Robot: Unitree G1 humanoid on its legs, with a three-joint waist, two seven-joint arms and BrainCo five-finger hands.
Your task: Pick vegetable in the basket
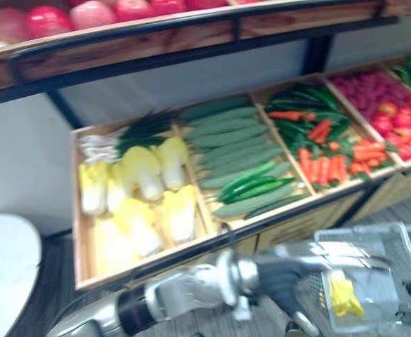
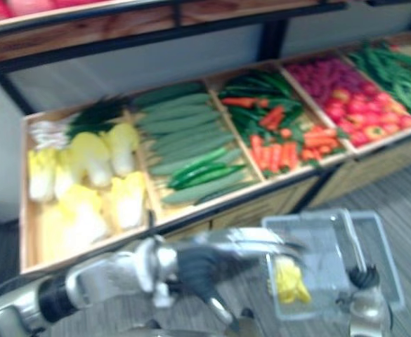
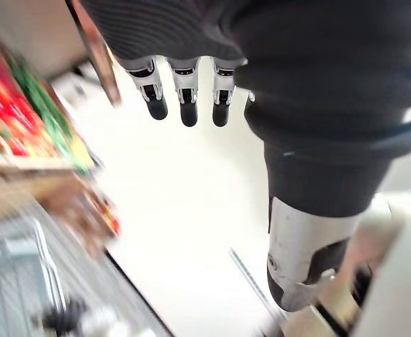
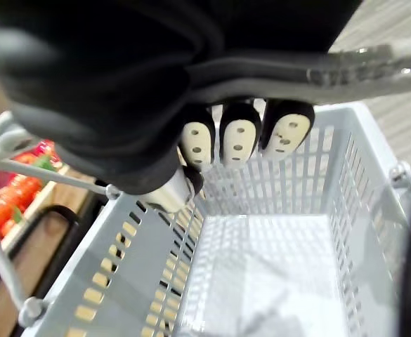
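Gripping basket handle, right hand clenched round it; left hand released, fingers straight.

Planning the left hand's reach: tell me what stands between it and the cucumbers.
Nothing lies over the cucumbers. The left hand is open and empty, already higher than the stand's wooden front edge, so it need not rise over that.

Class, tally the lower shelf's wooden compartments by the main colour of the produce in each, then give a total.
Yellow (cabbages): 1
Green (cucumbers; green beans): 2
Orange mixed with green (carrots): 1
Red (red produce): 1
Total: 5 compartments
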